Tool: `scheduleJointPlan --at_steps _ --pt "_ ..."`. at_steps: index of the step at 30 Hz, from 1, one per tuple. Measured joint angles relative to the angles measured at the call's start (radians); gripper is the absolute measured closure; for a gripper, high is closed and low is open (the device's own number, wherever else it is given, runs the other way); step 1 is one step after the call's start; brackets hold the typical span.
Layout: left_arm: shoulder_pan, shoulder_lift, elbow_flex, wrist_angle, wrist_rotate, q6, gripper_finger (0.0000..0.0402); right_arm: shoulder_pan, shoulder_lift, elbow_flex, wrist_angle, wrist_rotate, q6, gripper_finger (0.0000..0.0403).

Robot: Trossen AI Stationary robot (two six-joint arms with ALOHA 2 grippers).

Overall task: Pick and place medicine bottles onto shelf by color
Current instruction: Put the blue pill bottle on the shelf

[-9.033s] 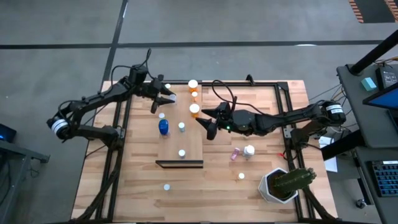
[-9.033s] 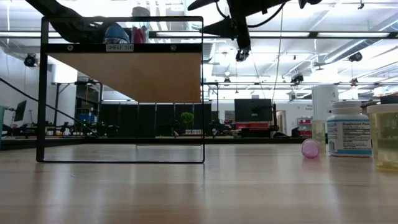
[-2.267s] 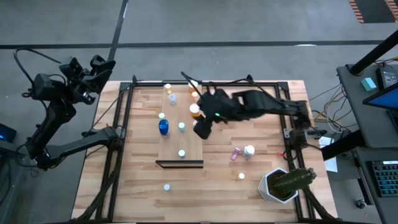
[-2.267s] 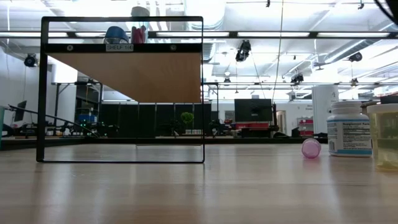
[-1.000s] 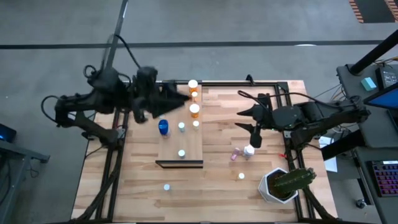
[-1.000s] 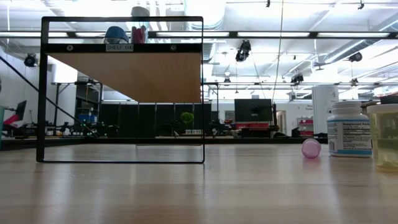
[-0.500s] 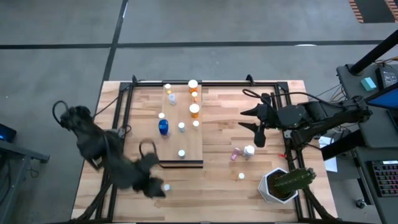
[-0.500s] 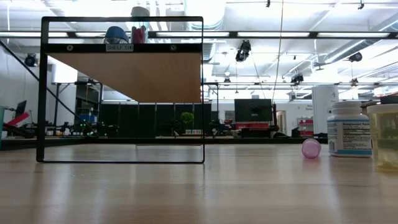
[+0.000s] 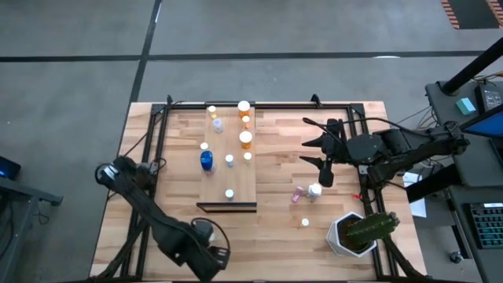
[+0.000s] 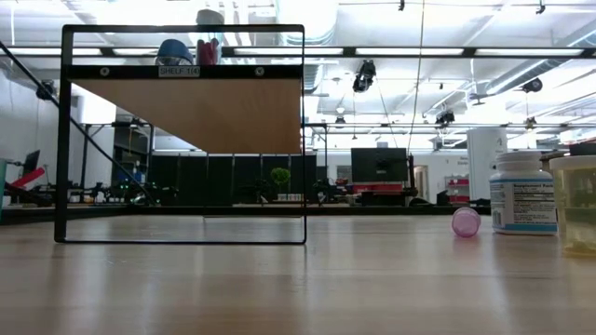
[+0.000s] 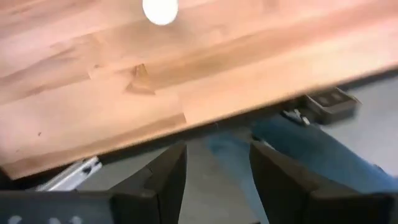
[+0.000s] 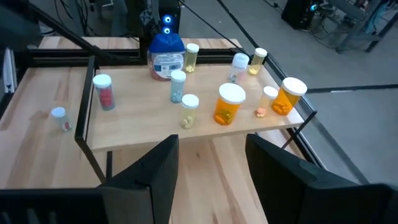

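Left gripper [image 9: 216, 253]: hangs just past the front edge of the table [image 9: 275, 236], the edge that the dark front edge of the shelf [image 9: 236, 185] faces, toward the front left corner; fingers [image 11: 165, 177] spread apart, with nothing between them. Just inside that same table edge, beside the left arm: one small white-capped bottle [image 9: 207, 228], seen from the left wrist only as a white cap [image 11: 160, 10]. Right gripper [image 9: 308, 151]: hovers above the table right of the shelf, pointing toward the shelf's right edge; also spread apart and holding nothing [image 12: 211, 149]. On the shelf, from its far edge toward its front edge: an orange bottle [image 9: 244, 106] at the far right corner, a smaller orange one [image 9: 245, 120] just in front of it, two small pale bottles [image 9: 214, 117] near the far left corner, a big orange bottle [image 9: 246, 139] at the right edge, the fat blue bottle [image 9: 206, 160] at the left edge, two pale bottles [image 9: 229, 160] between the blue one and the right edge, and a single white-capped bottle [image 9: 229, 193] with red contents near the front edge. On the bare table right of the shelf: a pink bottle [image 9: 297, 194] lying beside a white-capped bottle [image 9: 314, 189], and one more small bottle [image 9: 305, 223] toward the front right corner, near the cactus pot [image 9: 346, 236].
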Motion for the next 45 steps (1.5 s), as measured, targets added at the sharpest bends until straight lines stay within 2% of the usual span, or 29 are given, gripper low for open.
scheduleJointPlan --at_steps 6,9,14,17,22,33,45 --pt "0.015 0.018 -0.086 0.029 -0.001 -0.051 0.0187 0.0 0.0 0.0 0.0 0.0 0.008 0.0227" --pt "0.029 0.022 -0.136 0.027 -0.017 -0.021 0.0158 0.0 0.0 0.0 0.0 0.0 0.001 0.0227" --pt "0.037 0.022 -0.205 0.031 -0.132 0.044 0.0147 0.0 0.0 0.0 -0.002 0.0 0.014 0.0227" --pt "0.042 0.021 -0.244 0.033 -0.141 0.045 0.015 0.0 0.0 0.0 -0.003 0.0 0.007 0.0227" --pt "0.042 0.021 -0.306 0.137 -0.145 0.044 0.0153 0.0 0.001 0.0 -0.007 0.0 0.007 0.0227" --pt "0.05 0.03 -0.344 0.163 -0.159 0.042 0.0158 0.0 0.001 0.0 -0.007 0.0 0.006 0.0227" --pt "0.05 0.03 -0.358 0.174 -0.159 0.027 0.0247 0.0 0.001 0.0 -0.007 0.0 0.007 0.0227"
